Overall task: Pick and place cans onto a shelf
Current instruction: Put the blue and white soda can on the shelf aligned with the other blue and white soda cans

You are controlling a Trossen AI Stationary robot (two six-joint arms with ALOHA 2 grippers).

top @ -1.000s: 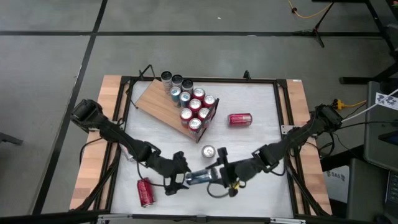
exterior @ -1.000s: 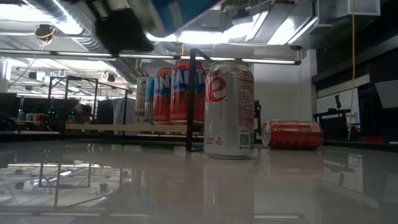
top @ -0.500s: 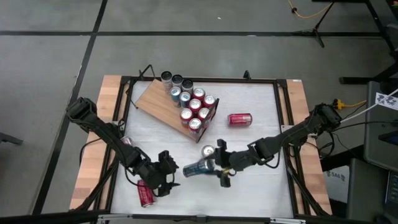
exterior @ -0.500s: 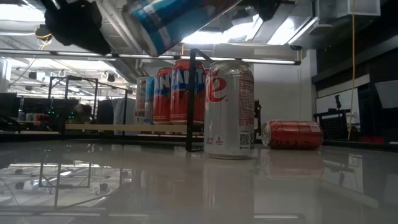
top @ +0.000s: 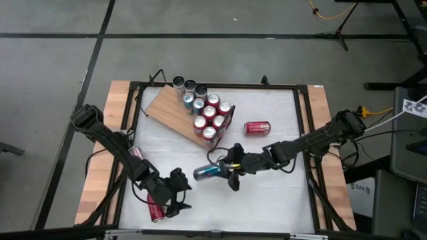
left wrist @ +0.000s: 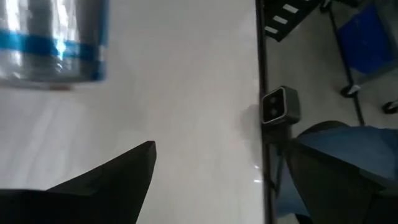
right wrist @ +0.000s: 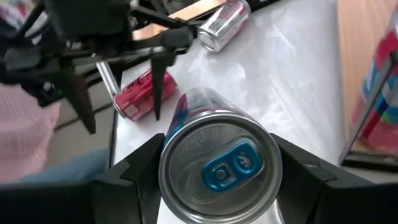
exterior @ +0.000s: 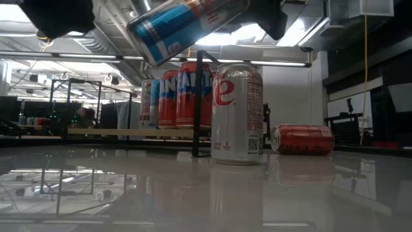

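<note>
since the earlier frame the right gripper has carried the blue-and-silver can away from the near edge toward the middle of the table, and the left gripper has pulled back to the near-left, apart from it.

right gripper: fingers clamped on either side of the can body, pull-tab end facing the wrist camera. can hangs clear of the table, lying nearly on its side, tilted in the low view. it sits just near of the shelf, almost above the standing silver can.

left gripper: fingers spread wide, holding nothing, hovering beside the red can lying on its side at the near-left.

handling, my judgement: slim aluminium can, light or moderate depending on fill, stiff enough but thin walls would dent under a hard squeeze. smooth skin, likely slippery. grip across the mid-body seems right; it needs turning upright before set-down.

shelf state: a cluster of upright cans crowds the right end by the black frame; bare board remains on the left. another red can lies on its side on the table to the right.

right arm reaches low from the right side, stretched across the table. left arm is bent, elbow out to the left.
</note>
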